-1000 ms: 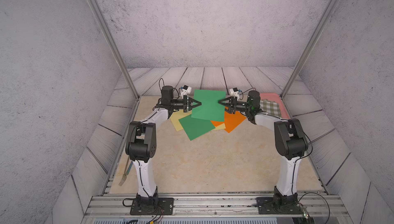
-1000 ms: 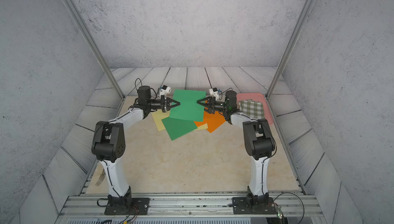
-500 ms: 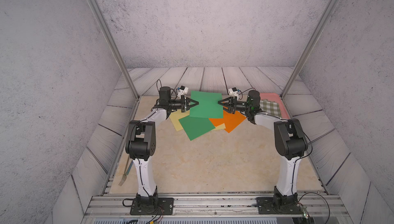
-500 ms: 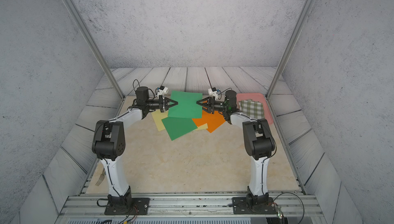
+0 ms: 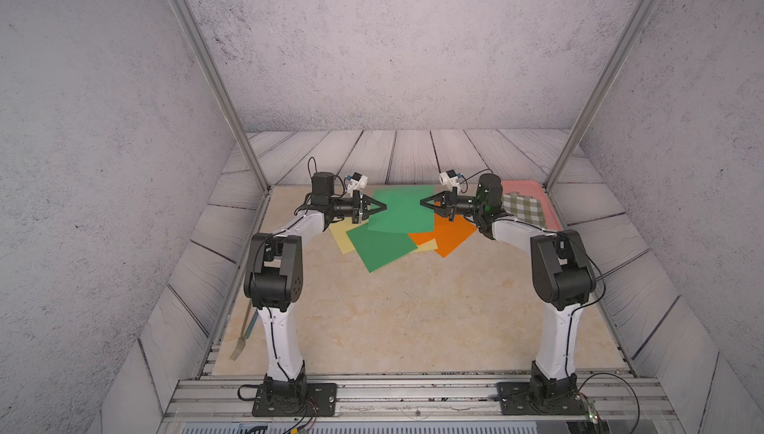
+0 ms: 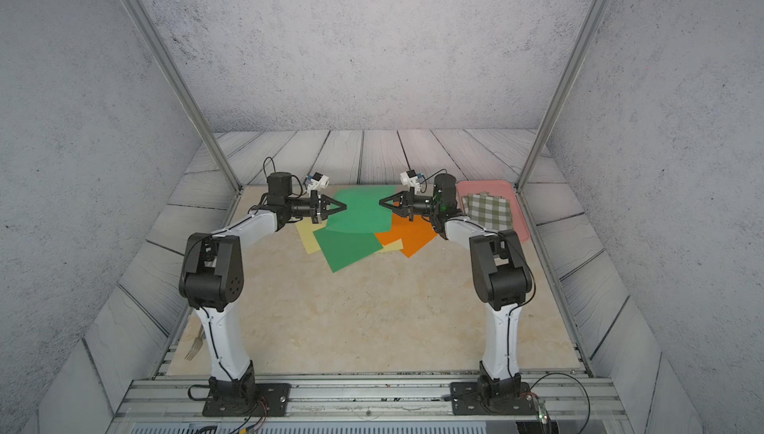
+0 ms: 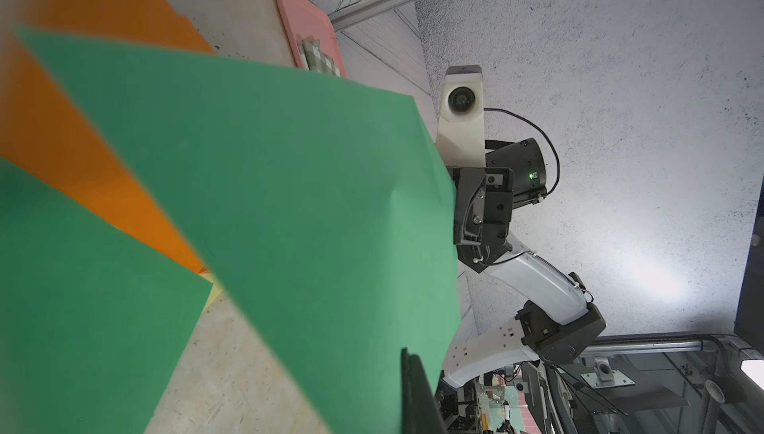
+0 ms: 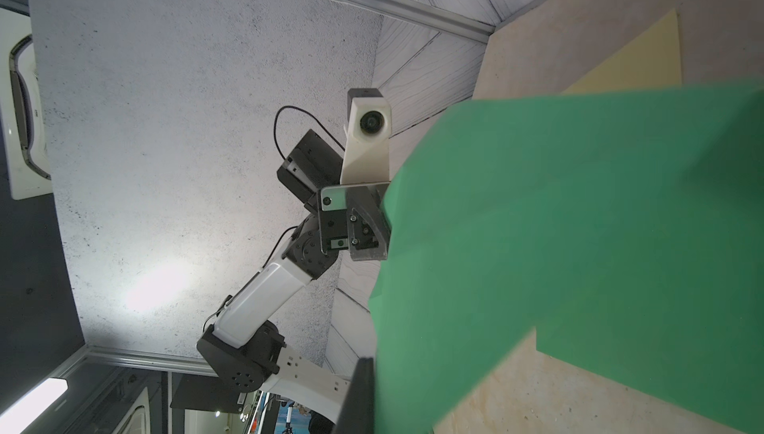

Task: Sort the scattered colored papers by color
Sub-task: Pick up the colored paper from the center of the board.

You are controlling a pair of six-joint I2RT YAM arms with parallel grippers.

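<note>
A green paper (image 5: pixel 403 213) hangs lifted between my two grippers at the back of the table, in both top views. My left gripper (image 5: pixel 383 206) is shut on its left edge and my right gripper (image 5: pixel 422 203) is shut on its right edge. Under it a second green paper (image 5: pixel 380 248) lies flat over a pale yellow paper (image 5: pixel 342 239). Orange paper (image 5: pixel 452 235) lies to the right, with a pale yellow corner (image 5: pixel 428 244) showing on it. In the left wrist view the held green paper (image 7: pixel 289 188) runs beside one dark finger (image 7: pixel 417 394); in the right wrist view it (image 8: pixel 558 225) meets a finger (image 8: pixel 361 394).
A pink tray (image 5: pixel 527 185) at the back right holds a green-and-white checked cloth (image 5: pixel 523 206), close behind my right wrist. A fork (image 5: pixel 239 345) lies by the left front edge. Metal frame posts (image 5: pixel 252 163) stand at the back corners.
My right gripper's jaws have closed onto the right edge of the lifted green paper. The left gripper has moved slightly down with its edge of the sheet.
</note>
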